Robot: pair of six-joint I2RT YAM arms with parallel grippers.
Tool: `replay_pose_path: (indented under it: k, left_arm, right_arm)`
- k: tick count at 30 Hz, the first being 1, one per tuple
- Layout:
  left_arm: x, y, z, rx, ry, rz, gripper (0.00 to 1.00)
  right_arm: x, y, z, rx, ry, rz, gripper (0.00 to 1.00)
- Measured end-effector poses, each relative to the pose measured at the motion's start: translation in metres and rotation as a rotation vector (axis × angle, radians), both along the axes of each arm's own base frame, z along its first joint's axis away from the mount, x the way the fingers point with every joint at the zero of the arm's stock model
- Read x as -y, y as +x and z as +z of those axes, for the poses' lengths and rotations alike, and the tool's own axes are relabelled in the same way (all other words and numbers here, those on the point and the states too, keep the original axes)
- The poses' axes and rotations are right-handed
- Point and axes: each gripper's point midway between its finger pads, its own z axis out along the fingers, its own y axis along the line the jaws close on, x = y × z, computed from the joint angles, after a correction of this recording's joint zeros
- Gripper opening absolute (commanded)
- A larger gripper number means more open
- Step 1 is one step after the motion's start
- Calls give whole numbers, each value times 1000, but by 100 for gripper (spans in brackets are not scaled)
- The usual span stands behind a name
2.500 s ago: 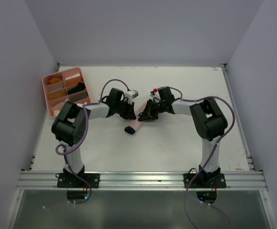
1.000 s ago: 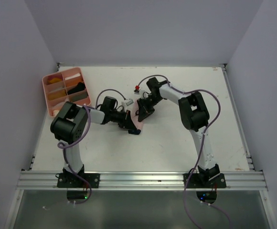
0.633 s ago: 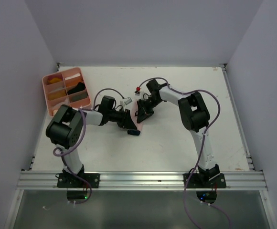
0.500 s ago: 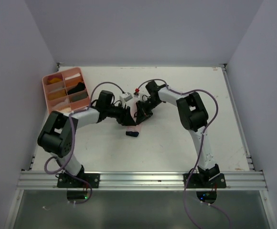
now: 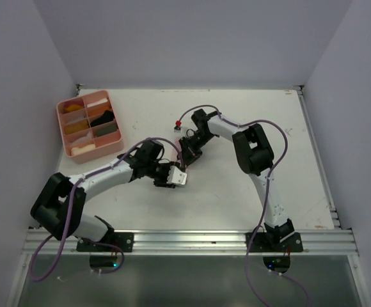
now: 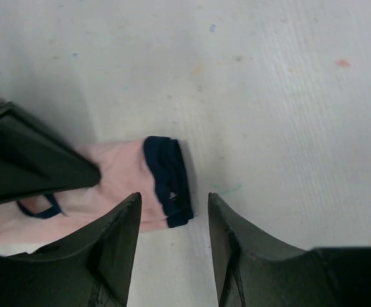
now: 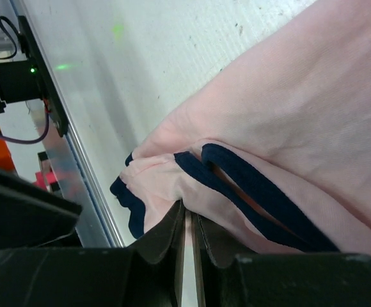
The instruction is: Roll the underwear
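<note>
Here's where we're at: the pink underwear (image 6: 118, 182) lies on the tabletop (image 5: 249, 192) close to its centre. In the left wrist view, its navy band (image 6: 167, 181) is at the 3 o'clock end. Our right fingers (image 7: 160, 246) are pinched together on a fold of the pink cloth, right by the navy edging. Our left fingers (image 6: 118, 249) are spread apart with nothing between them, tips at the garment's 6 o'clock edge; can't tell if they touch it. The pink compartment tray (image 5: 96, 151) sits at 10 o'clock from above.
</note>
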Motion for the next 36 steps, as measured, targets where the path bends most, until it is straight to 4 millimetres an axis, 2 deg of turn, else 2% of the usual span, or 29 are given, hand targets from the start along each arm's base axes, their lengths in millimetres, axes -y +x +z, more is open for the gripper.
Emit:
replay_pose_path:
  k: [2, 5, 11, 18, 28, 36]
  left_arm:
    - [-2, -17, -16, 38, 51, -91, 50]
    - [-6, -29, -29, 94, 96, -187, 51]
    - [-7, -17, -32, 238, 134, -288, 52]
    - [-7, -9, -40, 297, 163, -340, 52]
    - [-5, -14, -46, 306, 161, -410, 52]
    - [-3, -21, -53, 305, 171, -464, 47]
  right_arm:
    - [0, 0, 0, 0, 0, 18, 14]
    - [0, -1, 0, -6, -3, 38, 14]
    - [0, -4, 0, -7, -5, 71, 14]
    - [2, -11, 0, -18, -10, 94, 14]
    - [4, -16, -1, -39, -20, 105, 14]
    - [4, -18, -1, -56, -21, 104, 13]
